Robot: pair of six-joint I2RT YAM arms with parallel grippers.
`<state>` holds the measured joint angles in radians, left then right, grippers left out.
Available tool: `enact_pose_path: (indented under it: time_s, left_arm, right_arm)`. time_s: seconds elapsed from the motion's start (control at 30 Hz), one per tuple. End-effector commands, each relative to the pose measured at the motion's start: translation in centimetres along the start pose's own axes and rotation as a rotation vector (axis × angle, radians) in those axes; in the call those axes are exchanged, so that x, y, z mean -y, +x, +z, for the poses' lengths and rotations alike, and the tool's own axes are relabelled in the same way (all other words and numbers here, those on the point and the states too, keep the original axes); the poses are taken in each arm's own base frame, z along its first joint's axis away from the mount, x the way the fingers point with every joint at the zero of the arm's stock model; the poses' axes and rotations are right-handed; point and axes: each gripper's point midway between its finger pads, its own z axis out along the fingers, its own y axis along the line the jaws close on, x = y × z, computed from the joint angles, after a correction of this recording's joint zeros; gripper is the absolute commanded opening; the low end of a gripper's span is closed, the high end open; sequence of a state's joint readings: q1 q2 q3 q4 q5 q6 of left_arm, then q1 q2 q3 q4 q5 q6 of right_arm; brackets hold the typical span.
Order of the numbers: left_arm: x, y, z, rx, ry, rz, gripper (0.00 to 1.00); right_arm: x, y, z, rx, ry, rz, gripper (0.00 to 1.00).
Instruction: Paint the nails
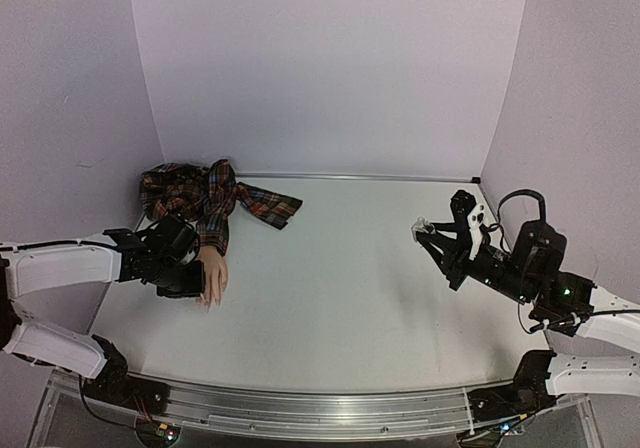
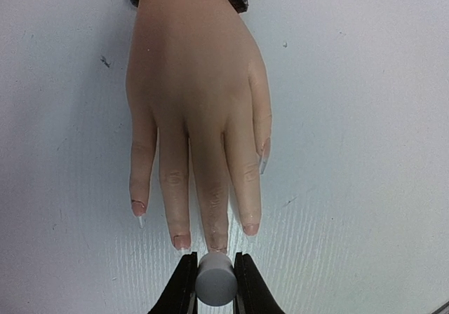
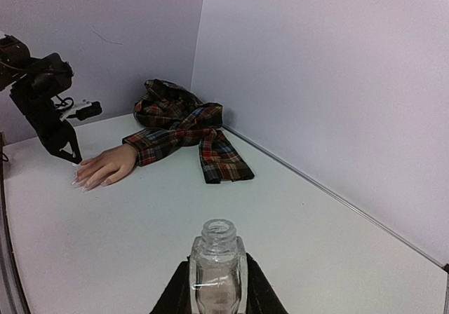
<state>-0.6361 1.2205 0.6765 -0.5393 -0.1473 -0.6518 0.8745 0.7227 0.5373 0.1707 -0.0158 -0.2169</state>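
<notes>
The flesh-coloured mannequin hand (image 2: 196, 104) lies palm down on the white table, its plaid sleeve (image 1: 205, 196) behind it. Its pale glossy nails (image 2: 181, 241) tip the fingers, which point at the camera in the left wrist view. My left gripper (image 2: 215, 279) is shut on the white cap (image 2: 215, 280) of the brush, held right over the middle fingertip, whose nail is partly hidden behind the cap. My right gripper (image 3: 218, 293) is shut on the small clear open bottle (image 3: 218, 268), held above the table at the right (image 1: 428, 231).
The plaid shirt (image 3: 186, 121) lies bunched in the back left corner against the lilac walls. A metal rail (image 1: 300, 408) runs along the table's near edge.
</notes>
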Motion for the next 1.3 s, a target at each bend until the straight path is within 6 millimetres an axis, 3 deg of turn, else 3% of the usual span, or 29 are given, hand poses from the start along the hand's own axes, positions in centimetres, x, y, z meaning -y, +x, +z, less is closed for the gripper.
enact_pose_path:
  time_s: [0.0,1.27]
  left_arm:
    - [0.9,-1.9,-0.5,0.062,0.015,0.013,0.0]
    - [0.9,-0.2,0.7,-0.016,0.019,-0.001,0.0]
  right_arm:
    - [0.4,-1.4,-0.2,0.051,0.011,0.011,0.0]
    - [0.5,-1.3,-0.2,0.052,0.011,0.013,0.0]
